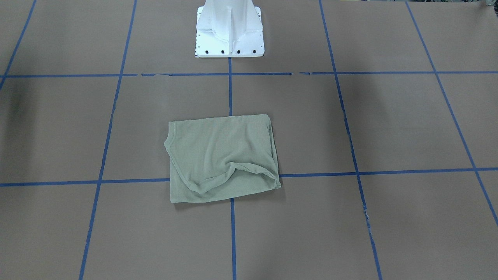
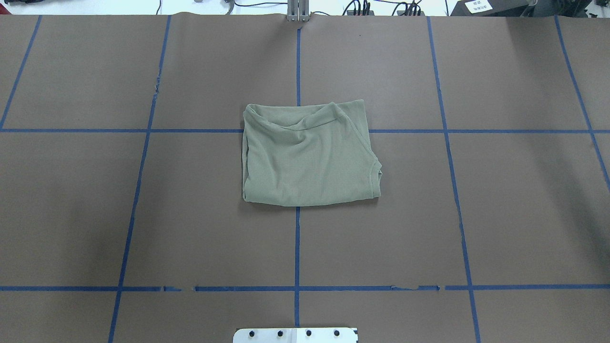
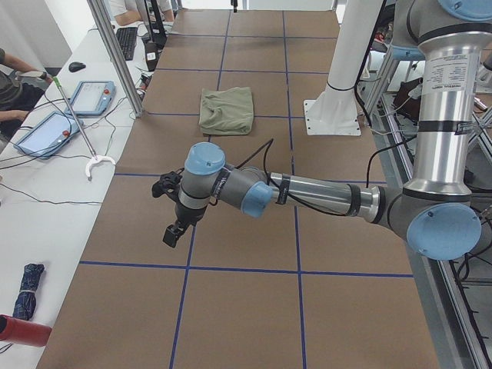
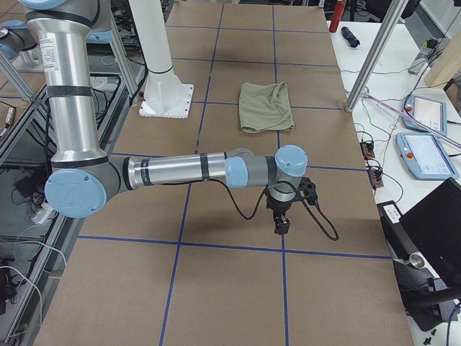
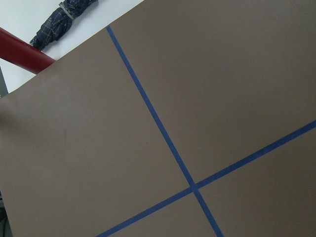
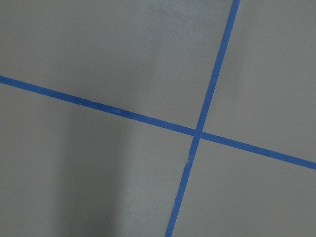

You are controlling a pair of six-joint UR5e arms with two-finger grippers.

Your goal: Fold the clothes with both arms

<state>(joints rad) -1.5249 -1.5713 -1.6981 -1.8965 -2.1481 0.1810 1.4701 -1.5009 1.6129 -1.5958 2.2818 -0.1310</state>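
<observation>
The shirt (image 2: 310, 157) is judged folded; left gripper (image 3: 171, 233) and right gripper (image 4: 282, 225) (openness cannot be told) are best parked well clear.

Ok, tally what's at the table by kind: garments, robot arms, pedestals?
Garments: 1, the folded green shirt
Robot arms: 2, left arm and right arm
Pedestals: 1, the white pedestal
Total: 4
</observation>
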